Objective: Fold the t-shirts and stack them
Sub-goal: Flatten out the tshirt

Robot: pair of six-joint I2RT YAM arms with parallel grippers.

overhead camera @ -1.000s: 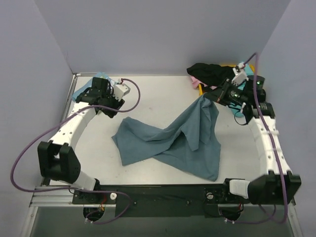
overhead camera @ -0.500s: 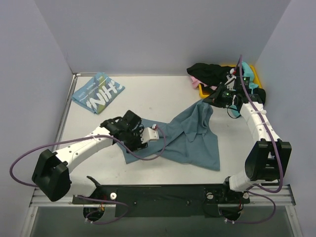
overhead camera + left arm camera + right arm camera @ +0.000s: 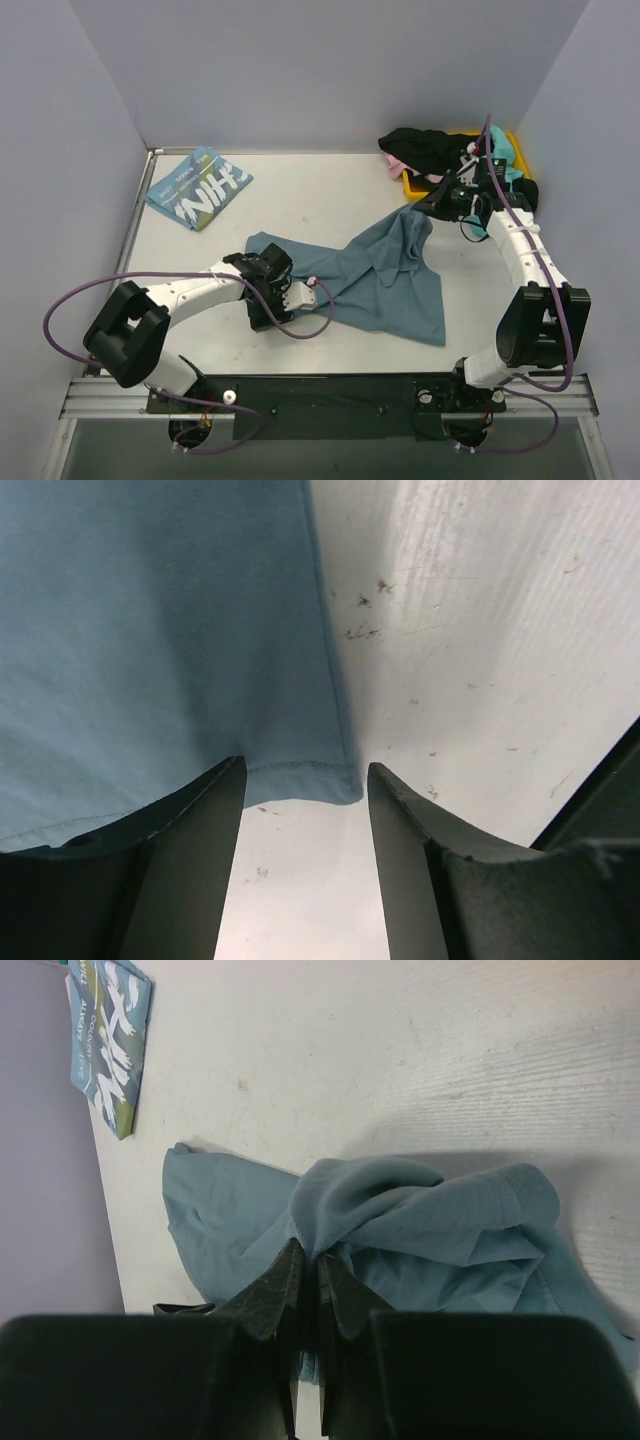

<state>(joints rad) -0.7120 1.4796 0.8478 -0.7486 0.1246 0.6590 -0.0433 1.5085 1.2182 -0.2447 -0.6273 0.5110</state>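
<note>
Left gripper [image 3: 305, 770] now down at near-left corner of slate-teal shirt [image 3: 390, 285], jaws spread astride hem. Right gripper [image 3: 310, 1252] pinches raised fold. Shirt mid-desk [image 3: 300, 200]: limp, light; take hem corners.

Even, diffuse light with soft shadows; fingers [image 3: 180, 880] blur dark in wrist views.

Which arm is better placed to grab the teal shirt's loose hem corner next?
Left. The left gripper, open, straddles a hem corner of the slate-teal shirt; the right gripper is shut on its bunched far end.
</note>
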